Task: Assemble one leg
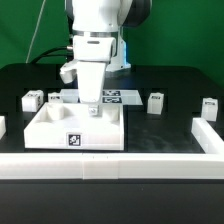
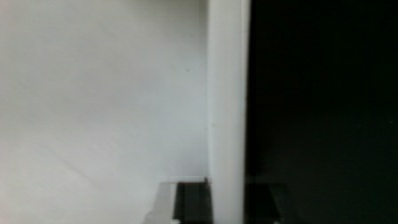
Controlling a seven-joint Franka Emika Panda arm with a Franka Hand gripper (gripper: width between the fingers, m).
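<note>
The wide white square tray-like piece [image 1: 72, 128] lies at the table's front, left of centre, a marker tag on its front face. My gripper [image 1: 92, 108] reaches straight down onto its far right edge. In the wrist view the piece [image 2: 98, 100] fills one side, and its bright edge runs between my dark fingers [image 2: 191, 205]. The gripper [image 2: 226, 196] looks shut on that edge. Small white legs stand apart on the table: two on the exterior view's left [image 1: 30, 100] [image 1: 52, 97] and two on its right [image 1: 155, 102] [image 1: 209, 107]. None is held.
The marker board [image 1: 118, 96] lies flat behind the tray-like piece. A white wall [image 1: 110, 163] runs along the front of the black table [image 2: 329, 100] and turns back at the right [image 1: 205, 135].
</note>
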